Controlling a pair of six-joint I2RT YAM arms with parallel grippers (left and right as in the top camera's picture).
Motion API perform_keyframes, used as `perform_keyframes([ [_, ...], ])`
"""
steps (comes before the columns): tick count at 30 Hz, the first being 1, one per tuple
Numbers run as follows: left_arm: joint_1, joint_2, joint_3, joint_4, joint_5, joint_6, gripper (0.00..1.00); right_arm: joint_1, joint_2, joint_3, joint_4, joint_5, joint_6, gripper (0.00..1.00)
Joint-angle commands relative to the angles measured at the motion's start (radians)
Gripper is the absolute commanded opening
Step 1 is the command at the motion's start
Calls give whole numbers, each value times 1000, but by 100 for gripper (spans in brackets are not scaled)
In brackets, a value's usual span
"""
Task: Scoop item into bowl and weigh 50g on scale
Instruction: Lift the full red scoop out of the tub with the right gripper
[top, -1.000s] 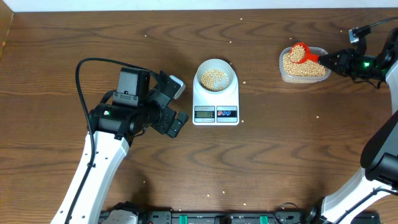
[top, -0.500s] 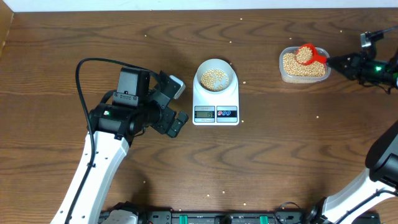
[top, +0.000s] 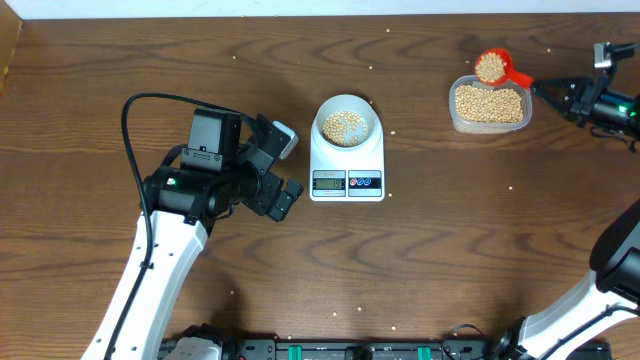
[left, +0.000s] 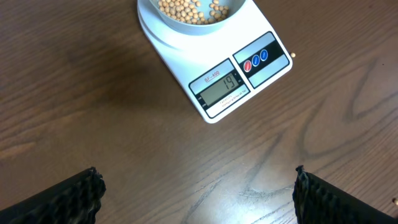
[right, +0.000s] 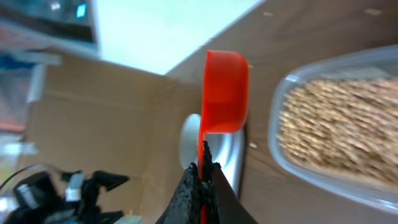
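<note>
The white scale (top: 347, 160) stands mid-table with the pale bowl (top: 346, 122) on it, partly filled with tan beans (top: 345, 124). In the left wrist view the scale (left: 217, 74) reads 19 and the bowl (left: 194, 12) shows at the top edge. My right gripper (top: 548, 92) is shut on the handle of a red scoop (top: 491, 66) full of beans, held above the far edge of the clear tub (top: 489, 105); it also shows in the right wrist view (right: 224, 93). My left gripper (top: 283, 168) is open and empty, left of the scale.
The clear tub of beans (right: 336, 124) sits at the far right. Several stray beans lie scattered on the brown wood table (top: 450, 260). A black cable loops over the left arm (top: 130, 110).
My right gripper has lifted the filled red scoop out of the tub and drawn back to the right. The left arm has not moved.
</note>
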Motion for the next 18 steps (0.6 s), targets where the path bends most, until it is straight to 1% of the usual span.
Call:
perform_keyframes([
  [1, -3, -7, 20, -2, 13, 13, 99, 58, -24, 13, 21, -169, 2, 1],
  [6, -3, -7, 20, -2, 13, 13, 99, 162, -24, 13, 72, -172, 38, 1],
  [14, -3, -7, 20, -2, 13, 13, 99, 354, -24, 13, 291, -171, 186, 1],
  [18, -3, -7, 20, -2, 13, 13, 99, 433, -24, 13, 369, -130, 204, 1],
])
